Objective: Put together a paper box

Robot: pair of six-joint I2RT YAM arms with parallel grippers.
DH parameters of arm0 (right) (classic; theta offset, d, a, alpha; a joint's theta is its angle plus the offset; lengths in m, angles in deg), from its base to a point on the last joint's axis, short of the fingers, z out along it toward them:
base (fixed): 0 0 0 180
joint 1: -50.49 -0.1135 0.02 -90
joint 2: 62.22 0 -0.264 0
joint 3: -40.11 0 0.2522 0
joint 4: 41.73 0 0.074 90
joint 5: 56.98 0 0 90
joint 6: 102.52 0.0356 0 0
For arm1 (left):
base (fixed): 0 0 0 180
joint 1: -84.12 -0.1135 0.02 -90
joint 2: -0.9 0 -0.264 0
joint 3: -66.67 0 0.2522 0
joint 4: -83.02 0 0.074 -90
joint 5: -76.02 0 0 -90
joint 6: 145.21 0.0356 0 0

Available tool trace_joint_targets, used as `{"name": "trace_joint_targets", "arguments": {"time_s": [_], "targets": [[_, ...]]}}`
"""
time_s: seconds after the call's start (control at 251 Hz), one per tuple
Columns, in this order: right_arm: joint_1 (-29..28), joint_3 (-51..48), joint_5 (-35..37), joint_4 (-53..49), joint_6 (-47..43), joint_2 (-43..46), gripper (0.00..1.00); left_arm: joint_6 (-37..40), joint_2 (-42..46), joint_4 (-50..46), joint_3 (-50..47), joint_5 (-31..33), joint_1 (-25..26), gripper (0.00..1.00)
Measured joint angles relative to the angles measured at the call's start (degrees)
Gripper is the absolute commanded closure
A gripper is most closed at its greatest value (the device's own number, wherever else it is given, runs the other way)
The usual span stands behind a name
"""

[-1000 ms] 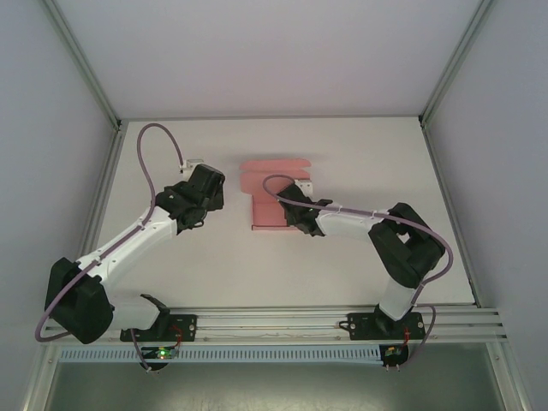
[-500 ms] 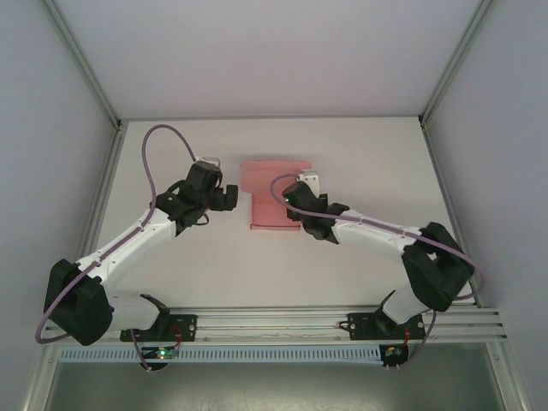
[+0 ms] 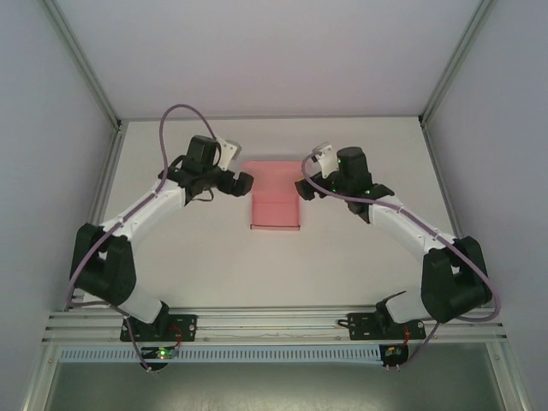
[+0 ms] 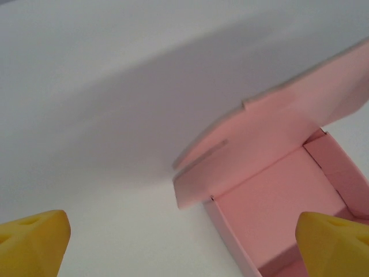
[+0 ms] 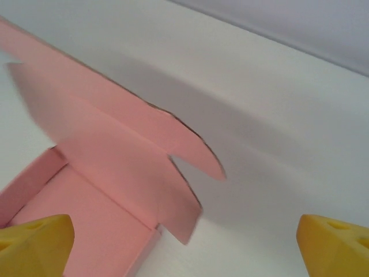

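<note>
Two sets of jaws, both wide open, with one pink box between them.
My arms reach up from the near edge of the white surface [image 3: 360,257]. My left jaws sit just left of the paper box [image 3: 276,201] and my right jaws just right of it. They hold nothing, yellow fingertips [image 4: 34,242] spread apart. The tray lies flat, and its lid flap [image 5: 115,133] lifts up at the far end.
</note>
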Motion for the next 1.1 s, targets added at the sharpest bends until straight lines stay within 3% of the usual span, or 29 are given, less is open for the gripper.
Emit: {"name": "trace_joint_targets", "arguments": {"time_s": [0.251,0.447,0.67,0.734,0.838,0.99,1.042,1.101], "targets": [[2.6,10.7,-8.3,-8.1,-8.3,-8.8,0.04,10.2,-8.5,-5.5,7.6,-4.4,-0.7,0.00],[3.0,14.7,-9.9,-13.9,-11.7,-14.4,0.21,16.4,-13.8,-9.9,11.3,-5.7,-0.7,0.00],[3.5,18.1,-11.0,-17.7,-13.3,-17.6,0.30,20.3,-14.7,-11.4,12.3,-6.8,-0.8,0.09],[3.7,18.4,-11.3,-18.3,-13.6,-17.7,0.32,21.1,-14.7,-11.8,12.6,-7.5,-0.8,0.22],[4.2,18.9,-12.0,-19.0,-13.9,-17.8,0.35,23.2,-14.7,-13.1,13.4,-9.0,-0.9,0.21],[4.4,19.5,-13.2,-19.9,-14.2,-18.4,0.47,25.2,-15.0,-13.9,14.8,-10.7,-0.9,0.23],[4.4,19.9,-13.7,-20.3,-14.5,-19.0,0.49,25.7,-15.2,-14.3,15.3,-11.1,-0.9,0.34],[4.4,20.1,-14.2,-20.6,-14.7,-19.4,0.54,26.5,-15.4,-14.5,15.8,-11.4,-0.9,0.35]]}}
